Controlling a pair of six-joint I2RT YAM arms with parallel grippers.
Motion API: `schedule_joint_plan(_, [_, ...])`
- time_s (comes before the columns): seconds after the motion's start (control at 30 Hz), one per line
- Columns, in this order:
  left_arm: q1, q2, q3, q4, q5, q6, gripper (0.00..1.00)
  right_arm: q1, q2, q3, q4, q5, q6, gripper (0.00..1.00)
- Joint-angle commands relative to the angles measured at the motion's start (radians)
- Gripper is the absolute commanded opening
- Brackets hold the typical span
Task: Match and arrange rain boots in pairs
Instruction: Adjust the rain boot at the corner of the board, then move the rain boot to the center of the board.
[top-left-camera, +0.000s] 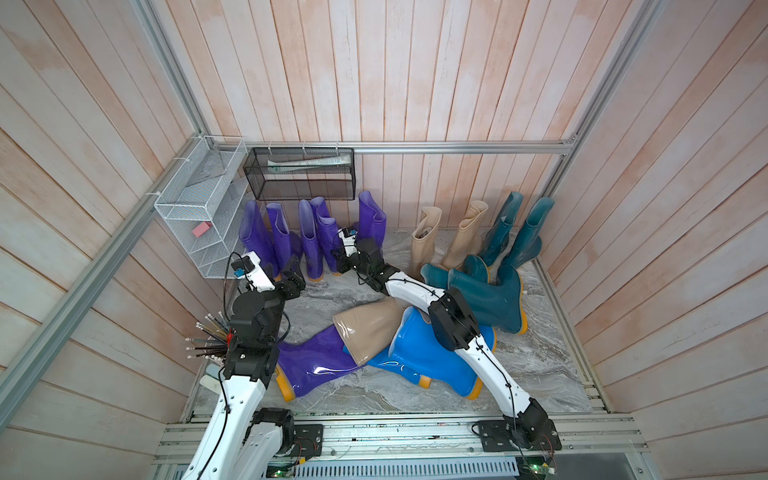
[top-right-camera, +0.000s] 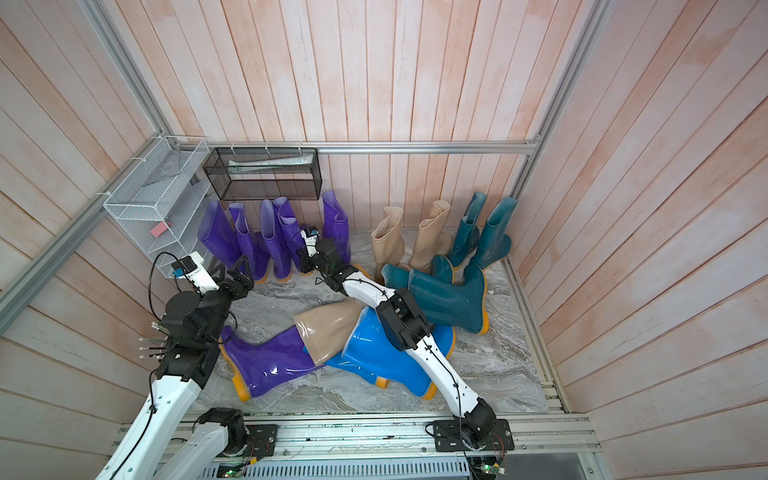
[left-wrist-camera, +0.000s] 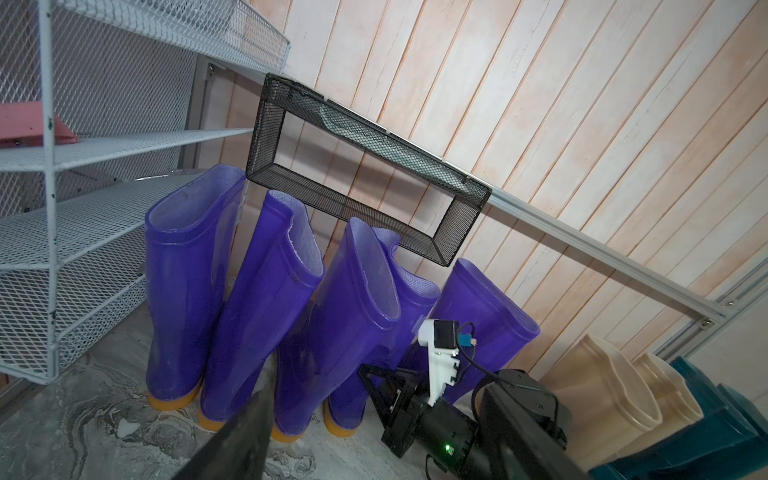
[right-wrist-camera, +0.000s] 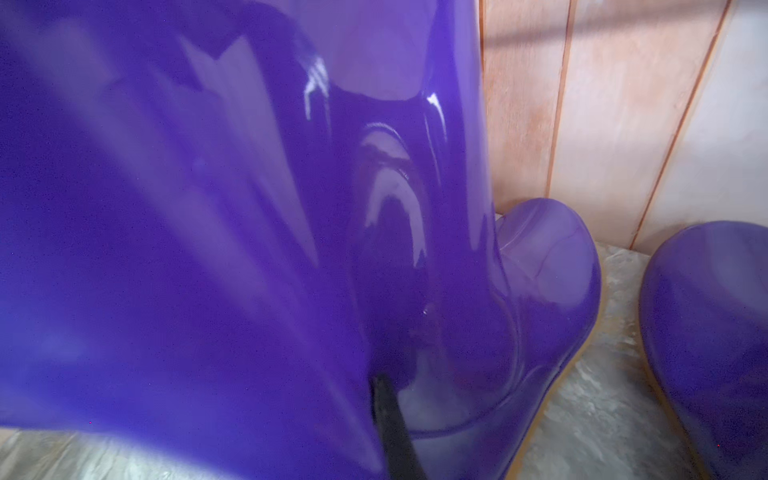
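Observation:
Several purple rain boots (top-left-camera: 309, 241) stand in a row along the back wall at the left. My right gripper (top-left-camera: 337, 266) reaches in among them. In the right wrist view one black finger (right-wrist-camera: 390, 415) presses a purple rain boot's glossy shaft (right-wrist-camera: 249, 249), which hides the other finger. My left gripper (top-left-camera: 286, 268) hangs open, empty, just in front of the row's left end. At the back right stand a beige pair (top-left-camera: 424, 237) and a teal pair (top-left-camera: 532, 232). In front lie teal (top-left-camera: 486, 299), beige (top-left-camera: 365, 328), blue (top-left-camera: 424, 353) and purple (top-left-camera: 311, 361) boots.
A white mesh shelf (top-left-camera: 199, 208) with a pink block (top-left-camera: 202, 228) hangs on the left wall. A black mesh basket (top-left-camera: 299, 174) hangs above the purple row. Pencils (top-left-camera: 208, 336) stick out beside my left arm. An aluminium rail (top-left-camera: 374, 432) borders the marble floor's front.

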Motion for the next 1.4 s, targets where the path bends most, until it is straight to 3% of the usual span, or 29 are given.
schedule_joint_plan(0.0, [0.006,0.003,-0.017,0.02,0.036,-0.014,0.81,0.006,-0.016,-0.001,0.002,-0.037,0.037,0.27])
schedule_joint_plan(0.13, [0.006,0.004,-0.019,0.021,0.048,-0.018,0.81,0.01,-0.172,-0.19,0.04,0.019,0.0,0.51])
schedule_joint_plan(0.23, [0.006,0.007,-0.021,0.019,0.059,-0.033,0.81,0.012,-0.311,-0.357,0.085,0.052,-0.019,0.6])
schedule_joint_plan(0.47, [-0.01,0.036,-0.001,-0.045,0.099,-0.141,0.8,0.023,-0.644,-0.743,0.091,0.196,-0.051,0.63])
schedule_joint_plan(0.67, [-0.13,0.094,-0.081,-0.119,0.016,-0.247,0.78,0.133,-0.909,-1.018,-0.015,0.439,-0.235,0.65])
schedule_joint_plan(0.8, [-0.161,0.147,-0.175,-0.067,0.083,-0.329,0.79,0.189,-1.095,-1.176,-0.106,0.56,-0.28,0.67])
schedule_joint_plan(0.97, [-0.17,0.161,-0.228,-0.03,0.139,-0.347,0.8,0.204,-1.374,-1.29,-0.234,0.75,-0.35,0.7])
schedule_joint_plan(1.1, [-0.175,0.19,-0.232,-0.013,0.176,-0.345,0.81,0.121,-1.52,-1.323,-0.3,0.821,-0.383,0.74])
schedule_joint_plan(1.2, [-0.176,0.236,-0.231,0.008,0.188,-0.351,0.82,-0.018,-1.548,-1.316,-0.339,0.749,-0.356,0.74])
schedule_joint_plan(1.37, [-0.176,0.293,-0.206,0.038,0.239,-0.365,0.82,-0.149,-1.525,-1.27,-0.322,0.623,-0.33,0.74])
